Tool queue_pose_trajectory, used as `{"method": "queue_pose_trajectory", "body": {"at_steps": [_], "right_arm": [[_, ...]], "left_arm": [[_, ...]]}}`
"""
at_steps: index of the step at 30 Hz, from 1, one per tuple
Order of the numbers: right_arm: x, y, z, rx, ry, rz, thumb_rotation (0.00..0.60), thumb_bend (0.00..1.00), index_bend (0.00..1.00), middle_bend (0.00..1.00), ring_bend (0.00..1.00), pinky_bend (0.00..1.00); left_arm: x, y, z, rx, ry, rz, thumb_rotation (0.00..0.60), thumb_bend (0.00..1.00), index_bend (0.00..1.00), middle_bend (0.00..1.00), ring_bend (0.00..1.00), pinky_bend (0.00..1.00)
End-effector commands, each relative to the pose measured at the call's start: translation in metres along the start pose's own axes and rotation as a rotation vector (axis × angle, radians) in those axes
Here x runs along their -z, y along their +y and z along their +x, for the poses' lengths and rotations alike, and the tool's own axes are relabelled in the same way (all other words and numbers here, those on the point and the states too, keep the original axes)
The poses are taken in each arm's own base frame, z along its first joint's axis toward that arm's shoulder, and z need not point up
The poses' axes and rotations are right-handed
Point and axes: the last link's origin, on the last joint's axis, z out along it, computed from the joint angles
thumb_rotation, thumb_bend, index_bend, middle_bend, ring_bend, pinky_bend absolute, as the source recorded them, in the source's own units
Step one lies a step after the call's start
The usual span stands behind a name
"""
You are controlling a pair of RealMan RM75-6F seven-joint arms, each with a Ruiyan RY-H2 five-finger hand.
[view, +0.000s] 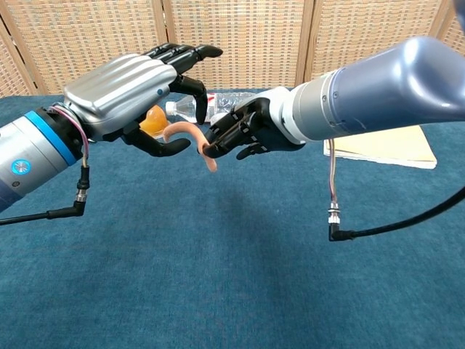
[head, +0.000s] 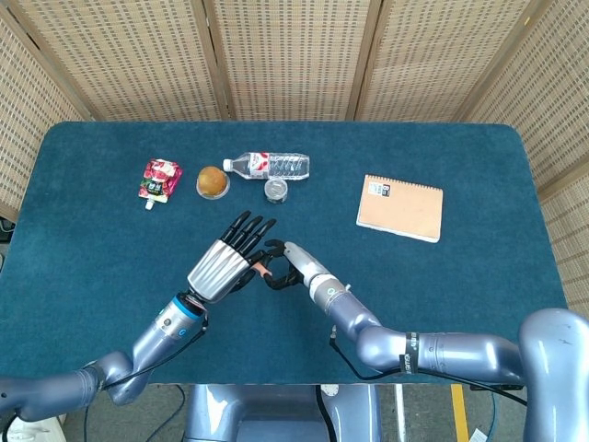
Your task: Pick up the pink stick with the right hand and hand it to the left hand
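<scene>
Right hand [view: 240,134] above the table, fingers closed around the lower part of the bent pink stick [view: 190,136], left hand [view: 142,91] just beside it, fingers spread, thumb under the stick's free end, not gripping, bottle [head: 269,165] and notebook [head: 400,207] on the table [head: 479,276] beyond the hands

Silver arms, seemingly black-fingered hands.

Plastic water bottle [head: 270,166] lies on its side on the blue counter [head: 479,304]. To its left, an orange fruit cup [head: 213,181], then a red pouch [head: 158,180]; just below it a small round can [head: 276,190], a tan notebook [head: 400,207] off right.
</scene>
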Motion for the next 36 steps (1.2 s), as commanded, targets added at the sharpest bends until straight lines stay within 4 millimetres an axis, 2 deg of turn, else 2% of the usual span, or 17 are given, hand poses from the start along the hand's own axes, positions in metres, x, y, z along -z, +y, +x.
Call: {"method": "queue_pose_trajectory", "body": {"at_steps": [1,12,36], "right_arm": [[0.000,0.001,0.000,0.000,-0.001,-0.001,0.600,0.64,0.68,0.17,0.00,0.00],[0.001,0.001,0.003,0.001,0.002,-0.001,0.600,0.64,0.68,0.17,0.00,0.00],[0.002,0.004,0.007,-0.004,-0.002,0.000,0.600,0.64,0.68,0.17,0.00,0.00]], "left_arm": [[-0.001,0.001,0.000,0.003,0.003,0.001,0.600,0.35,0.52,0.00,0.00,0.00],[-0.003,0.002,0.002,0.006,0.005,0.003,0.600,0.37,0.56,0.00,0.00,0.00],[-0.013,0.003,-0.003,-0.026,-0.007,0.026,0.600,0.38,0.52,0.00,0.00,0.00]]}}
